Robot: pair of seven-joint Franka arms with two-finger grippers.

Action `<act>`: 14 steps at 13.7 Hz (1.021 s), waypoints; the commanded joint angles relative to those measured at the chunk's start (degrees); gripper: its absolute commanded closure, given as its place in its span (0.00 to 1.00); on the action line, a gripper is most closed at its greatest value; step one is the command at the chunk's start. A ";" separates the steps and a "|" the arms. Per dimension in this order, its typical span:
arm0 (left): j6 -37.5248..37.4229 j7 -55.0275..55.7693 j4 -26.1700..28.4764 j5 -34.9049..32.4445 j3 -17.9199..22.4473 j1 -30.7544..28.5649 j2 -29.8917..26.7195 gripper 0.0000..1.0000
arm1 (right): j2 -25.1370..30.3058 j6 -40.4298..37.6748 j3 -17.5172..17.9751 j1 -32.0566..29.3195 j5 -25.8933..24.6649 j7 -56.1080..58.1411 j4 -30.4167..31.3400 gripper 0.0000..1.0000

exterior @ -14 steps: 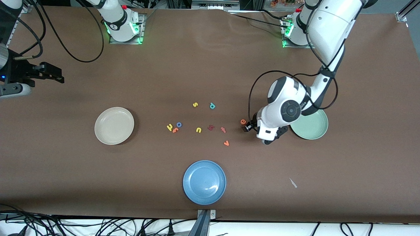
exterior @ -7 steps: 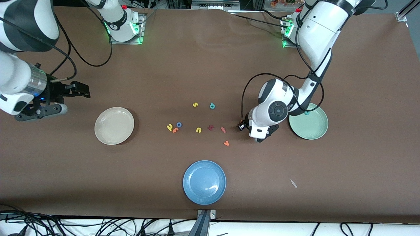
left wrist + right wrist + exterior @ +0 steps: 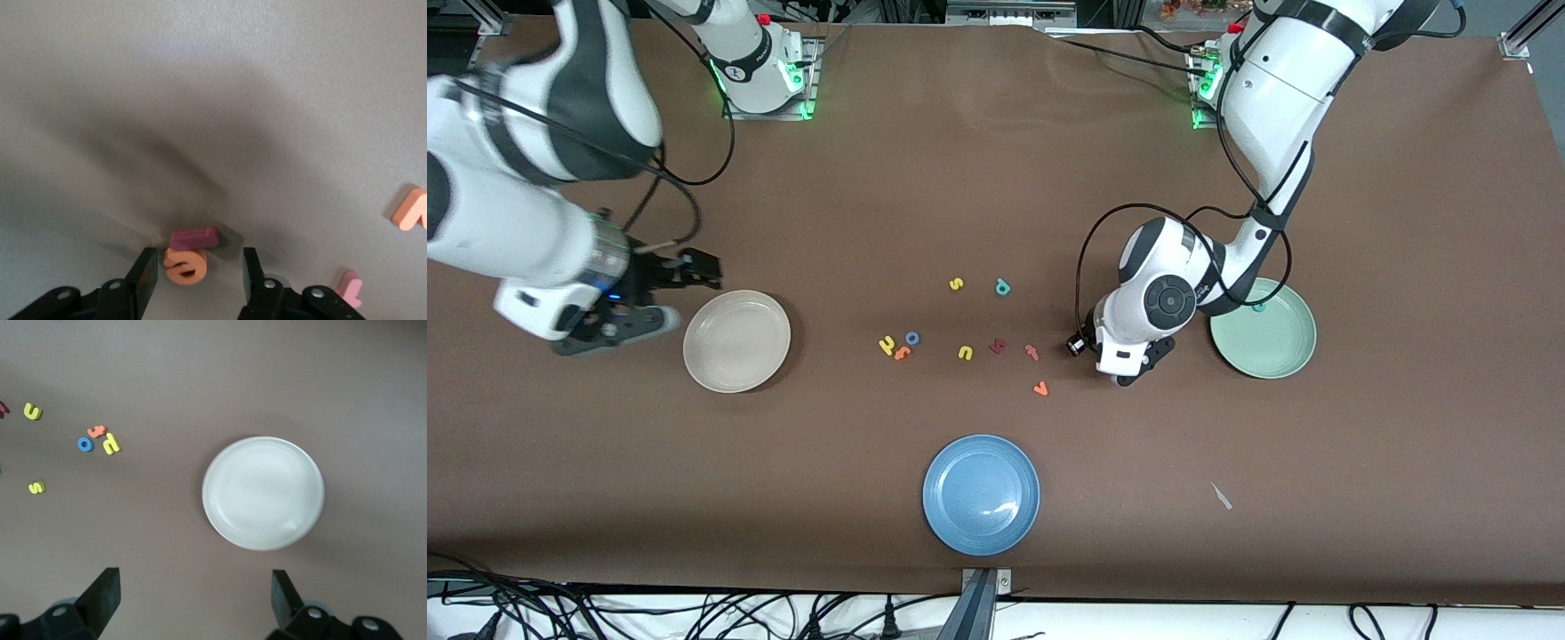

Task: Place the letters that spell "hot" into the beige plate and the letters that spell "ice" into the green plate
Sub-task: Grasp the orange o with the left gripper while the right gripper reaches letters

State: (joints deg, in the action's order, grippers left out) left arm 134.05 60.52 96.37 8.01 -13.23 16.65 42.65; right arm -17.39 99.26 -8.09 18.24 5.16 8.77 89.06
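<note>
An orange e (image 3: 185, 265) lies on the table with the dark red i (image 3: 194, 237) touching it. My left gripper (image 3: 198, 275) is low around the e, open, with a gap on each side; in the front view the left gripper (image 3: 1083, 345) hides both letters. A teal c (image 3: 1258, 308) lies in the green plate (image 3: 1276, 348). Yellow h (image 3: 887, 346), blue o (image 3: 911, 338) and orange t (image 3: 903, 354) cluster mid-table. My right gripper (image 3: 704, 270) hangs open beside the empty beige plate (image 3: 736, 342), nothing between its fingers (image 3: 103, 593).
A blue plate (image 3: 981, 493) sits nearer the front camera. Other letters lie loose: yellow u (image 3: 965, 353), dark red angular letter (image 3: 999, 346), pinkish hooked letter (image 3: 1032, 352), orange v (image 3: 1040, 388), yellow s (image 3: 956, 284), teal p (image 3: 1002, 287).
My right arm swung in from its end of the table to the beige plate's edge. My left gripper shifted over the orange e, covering it in the front view, and its jaws narrowed.
</note>
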 commanded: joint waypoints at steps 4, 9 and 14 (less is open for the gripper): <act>0.78 1.26 0.23 -2.21 0.31 0.48 0.15 0.61 | 0.34 19.43 7.02 -0.05 0.46 -0.07 14.62 0.00; -0.01 1.00 0.23 -3.61 0.31 0.48 0.15 0.80 | -6.24 33.27 12.82 0.13 -0.15 -0.07 17.73 0.00; -4.74 -2.15 -0.74 -3.70 0.31 -1.79 -3.87 0.81 | -11.08 40.05 15.64 0.57 -4.55 -0.15 17.64 0.00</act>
State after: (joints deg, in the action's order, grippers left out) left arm 133.31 60.08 95.69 6.22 -12.98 16.32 42.34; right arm -27.29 138.01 6.85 19.04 2.20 8.83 106.97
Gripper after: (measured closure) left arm 0.749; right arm 0.000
